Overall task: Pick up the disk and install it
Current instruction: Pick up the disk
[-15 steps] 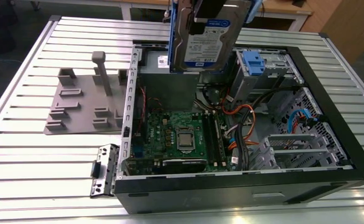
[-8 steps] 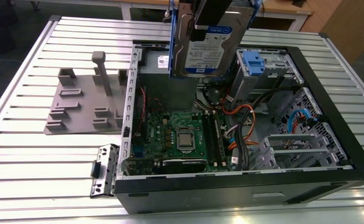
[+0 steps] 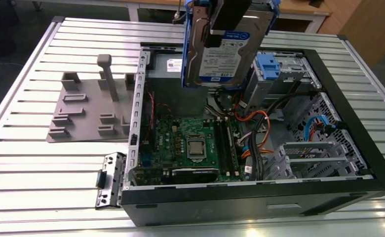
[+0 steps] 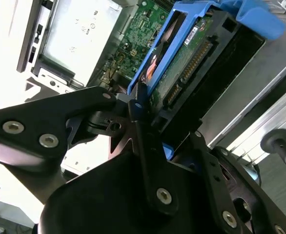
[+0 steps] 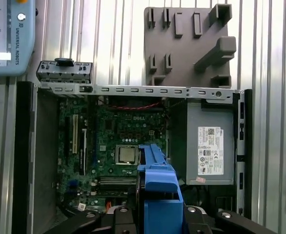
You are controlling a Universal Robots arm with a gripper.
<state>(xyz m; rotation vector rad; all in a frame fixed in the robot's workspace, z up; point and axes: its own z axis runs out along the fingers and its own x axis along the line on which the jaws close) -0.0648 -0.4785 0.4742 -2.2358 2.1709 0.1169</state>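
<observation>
The disk (image 3: 227,57) is held on edge, clamped in the closed gripper (image 3: 227,22), above the open computer case (image 3: 350,148); it is best kept square to the drive cage (image 3: 278,81) and clear of the cables (image 3: 261,123) while lowered slowly.

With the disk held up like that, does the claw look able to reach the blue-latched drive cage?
Probably yes: the claw holds the disk above the open case, right beside the cage, and nothing seems to cover it.
</observation>
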